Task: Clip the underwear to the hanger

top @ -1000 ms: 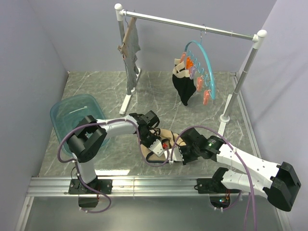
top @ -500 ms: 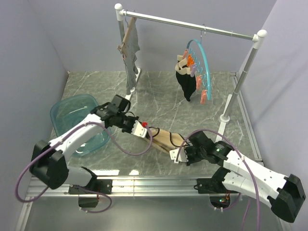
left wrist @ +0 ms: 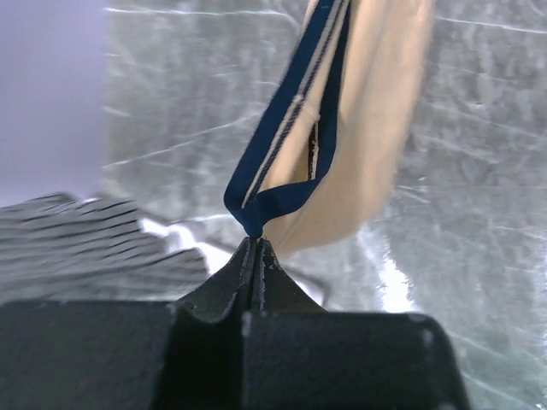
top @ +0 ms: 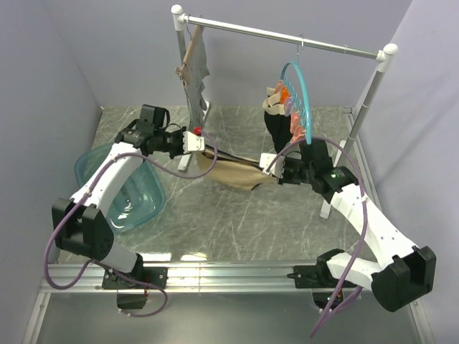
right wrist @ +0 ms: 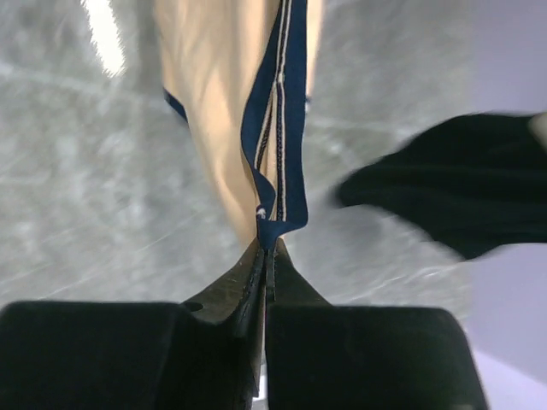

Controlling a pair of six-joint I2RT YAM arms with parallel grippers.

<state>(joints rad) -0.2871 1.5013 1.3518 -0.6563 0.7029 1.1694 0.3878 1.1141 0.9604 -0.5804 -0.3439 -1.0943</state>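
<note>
The tan underwear (top: 233, 172) with dark blue trim hangs stretched between my two grippers, above the floor. My left gripper (top: 203, 145) is shut on its left waistband end; the left wrist view shows the blue trim (left wrist: 286, 145) pinched at my gripper's tip (left wrist: 255, 243). My right gripper (top: 270, 170) is shut on the right end; the right wrist view shows the trim (right wrist: 278, 145) in my gripper's tip (right wrist: 267, 248). The teal ring hanger (top: 300, 100) with orange and pink clips hangs from the rail, above and just behind my right gripper.
Black underwear (top: 276, 132) hangs clipped on the ring hanger and shows in the right wrist view (right wrist: 461, 184). A grey striped garment (top: 195, 79) hangs on a wooden hanger at the rail's left end. A teal basin (top: 118, 183) sits at left. The rack's post (top: 362, 111) stands at right.
Both grippers have lifted the underwear off the floor and carried it back toward the rail, pulling it taut between them. The ring hanger has swung slightly.
</note>
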